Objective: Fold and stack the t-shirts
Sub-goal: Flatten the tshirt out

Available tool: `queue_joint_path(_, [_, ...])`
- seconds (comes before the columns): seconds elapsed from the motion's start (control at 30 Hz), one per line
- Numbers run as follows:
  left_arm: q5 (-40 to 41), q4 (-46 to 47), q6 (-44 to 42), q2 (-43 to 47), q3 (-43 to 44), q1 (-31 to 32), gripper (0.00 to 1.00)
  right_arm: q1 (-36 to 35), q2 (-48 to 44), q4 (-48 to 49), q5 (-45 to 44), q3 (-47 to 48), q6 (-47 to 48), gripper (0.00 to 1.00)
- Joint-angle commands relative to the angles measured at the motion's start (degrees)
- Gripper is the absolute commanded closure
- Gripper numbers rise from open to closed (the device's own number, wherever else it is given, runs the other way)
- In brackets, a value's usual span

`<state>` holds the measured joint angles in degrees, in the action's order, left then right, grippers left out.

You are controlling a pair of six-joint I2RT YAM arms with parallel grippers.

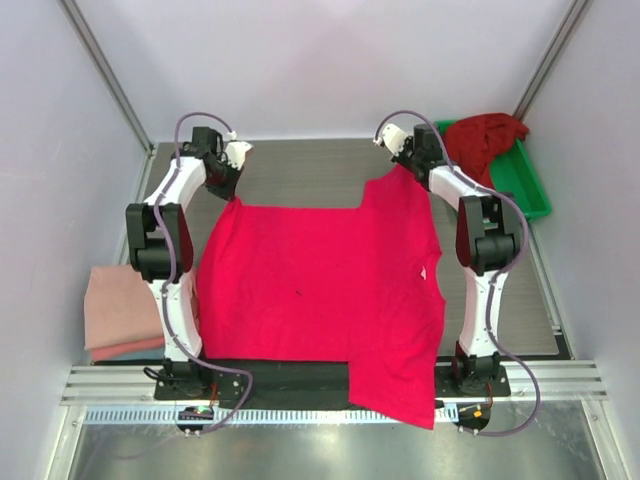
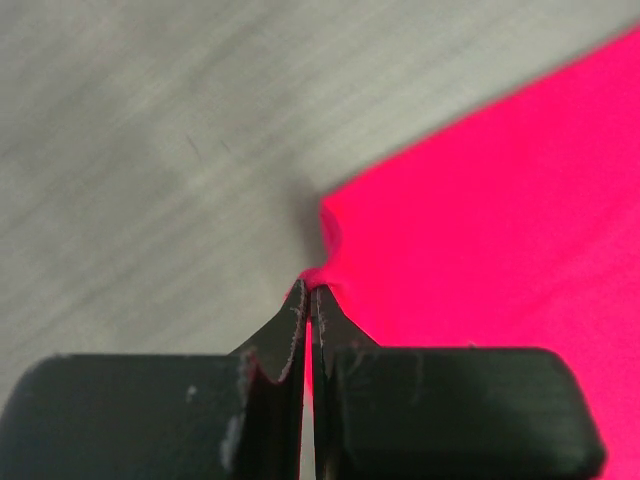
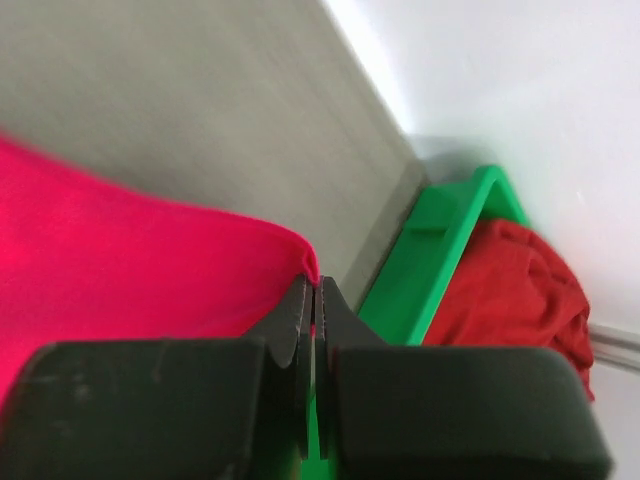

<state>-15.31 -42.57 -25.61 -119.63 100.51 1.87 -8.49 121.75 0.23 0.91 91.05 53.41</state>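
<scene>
While the bright pink-red t-shirt (image 1: 320, 290) lies spread out, the left gripper (image 2: 308, 290) pinches one corner tight and the right gripper (image 3: 313, 283) pinches another. Beside the right gripper, a dark red t-shirt (image 3: 510, 290) sits in a green tray (image 3: 440, 240).

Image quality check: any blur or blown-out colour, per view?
Top external: sharp and evenly lit, bright shirt crisp at its edges. Left wrist: table smeared, bright shirt saturated to flat pink with no weave visible. Right wrist: table blurred too, tray and dark shirt soft.
</scene>
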Motion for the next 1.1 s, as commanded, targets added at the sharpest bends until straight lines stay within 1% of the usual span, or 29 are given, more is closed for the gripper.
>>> queue_joint_path(0.0, [2.39,3.98,1.44,-2.69,6.79,-0.11,1.00,0.05,5.14,4.78,-3.01,13.58,-2.78,0.99])
queue_joint_path(0.07, [4.40,4.42,1.70,-6.46,11.17,-0.11,1.00,0.14,8.83,3.12,-4.51,19.05,-4.27,0.99])
queue_joint_path(0.1, [5.20,4.77,1.70,-7.71,12.94,-0.11,1.00,0.32,12.33,2.50,-4.77,24.13,-4.62,0.99])
queue_joint_path(0.17, [7.74,5.39,1.79,-11.47,17.85,-0.11,1.00,0.40,15.43,1.62,-5.47,28.29,-4.89,0.99])
queue_joint_path(0.23, [9.41,6.27,1.70,-14.12,20.94,-0.11,1.00,0.41,19.64,1.27,-5.83,34.09,-4.89,0.99])
queue_joint_path(0.3, [11.69,6.53,1.70,-18.24,26.54,-0.11,1.00,0.41,21.94,1.09,-6.44,37.26,-4.72,0.99])
queue_joint_path(0.4, [14.86,9.06,2.84,-22.47,32.36,-0.11,1.00,0.41,25.46,1.18,-6.71,42.01,-4.45,0.99])
queue_joint_path(0.43, [17.05,9.95,2.93,-22.92,32.99,-0.11,1.00,0.41,26.42,1.44,-6.79,42.54,-4.45,0.99])
queue_joint_path(0.5, [18.29,12.50,2.84,-23.45,33.52,-0.02,1.00,0.41,27.13,1.44,-7.58,43.51,-4.45,0.99])
queue_joint_path(0.77, [16.89,12.43,2.05,-21.87,32.12,0.59,1.00,0.85,23.62,0.22,-7.94,38.78,-4.98,0.99])
queue_joint_path(0.83, [16.54,11.55,2.14,-21.08,31.59,1.03,1.00,0.84,20.38,-1.53,-7.24,35.71,-5.42,0.99])
queue_joint_path(0.93, [15.49,9.96,2.05,-18.01,29.58,1.38,1.00,0.76,14.58,-1.64,-6.36,29.56,-6.21,0.99])
queue_joint_path(0.97, [13.75,9.87,1.88,-16.00,27.57,1.30,1.00,0.76,13.35,-1.72,-6.10,28.15,-6.21,0.99])
queue_joint_path(1.07, [12.50,9.87,1.09,-11.26,23.61,1.38,1.00,0.67,8.69,-2.78,-5.31,22.44,-5.42,0.99])
